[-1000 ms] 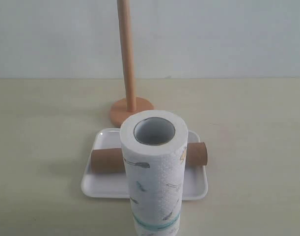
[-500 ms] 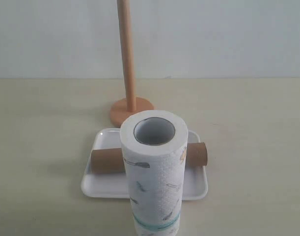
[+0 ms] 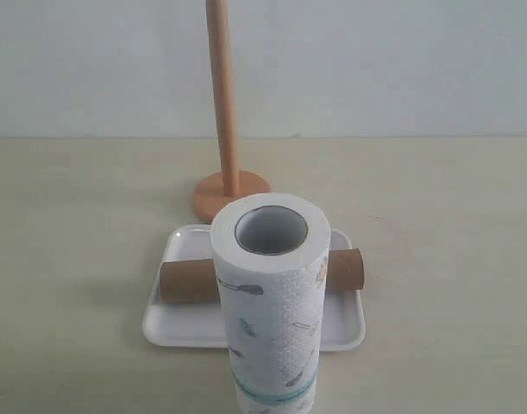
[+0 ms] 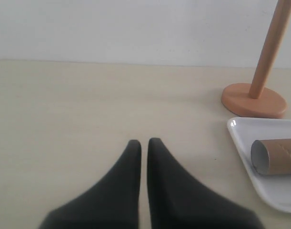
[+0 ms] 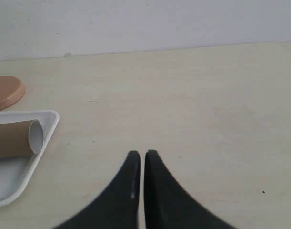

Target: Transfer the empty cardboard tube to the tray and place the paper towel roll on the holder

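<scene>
The brown cardboard tube [image 3: 187, 281] lies across the white tray [image 3: 181, 332]; its ends also show as the tube [image 4: 276, 156] [image 5: 14, 139] on the tray [image 4: 259, 181] [image 5: 21, 179]. The paper towel roll [image 3: 270, 302] stands upright in front of the tray, hiding the tube's middle. The wooden holder [image 3: 222, 112] stands bare behind the tray, with its base [image 4: 254, 100] [image 5: 5, 91] in both wrist views. My left gripper [image 4: 144, 141] is shut and empty over bare table, away from the tray. My right gripper [image 5: 142, 153] is shut and empty on the tray's other side.
A pale beige tabletop [image 3: 436, 224] runs back to a white wall [image 3: 375, 60]. Neither gripper shows in the exterior view.
</scene>
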Action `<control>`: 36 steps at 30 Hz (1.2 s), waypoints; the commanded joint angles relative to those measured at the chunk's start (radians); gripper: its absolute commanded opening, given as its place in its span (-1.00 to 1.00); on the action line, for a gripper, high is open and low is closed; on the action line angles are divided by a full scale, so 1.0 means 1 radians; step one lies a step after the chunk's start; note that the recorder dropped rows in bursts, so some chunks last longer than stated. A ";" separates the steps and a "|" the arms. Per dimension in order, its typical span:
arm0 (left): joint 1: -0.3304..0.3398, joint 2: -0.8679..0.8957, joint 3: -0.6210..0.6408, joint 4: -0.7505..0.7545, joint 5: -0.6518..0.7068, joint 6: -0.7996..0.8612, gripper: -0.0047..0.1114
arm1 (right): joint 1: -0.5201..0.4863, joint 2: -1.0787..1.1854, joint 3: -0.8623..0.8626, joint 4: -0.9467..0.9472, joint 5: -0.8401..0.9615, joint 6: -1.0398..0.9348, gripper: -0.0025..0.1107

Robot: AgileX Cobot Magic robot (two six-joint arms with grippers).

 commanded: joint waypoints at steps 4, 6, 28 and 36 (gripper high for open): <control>0.001 -0.003 0.003 0.000 0.004 0.005 -0.85 | -0.004 -0.004 0.000 -0.005 -0.011 0.000 -0.91; 0.001 -0.003 0.003 0.000 0.004 0.005 -0.85 | -0.004 -0.004 0.000 -0.005 -0.011 0.000 -0.91; 0.001 -0.003 0.003 0.000 0.004 0.005 -0.85 | -0.004 -0.004 0.000 -0.023 -0.673 -0.053 -0.91; 0.001 -0.003 0.003 0.000 0.004 0.005 -0.85 | -0.002 0.140 -0.075 -0.310 -0.679 0.122 -0.91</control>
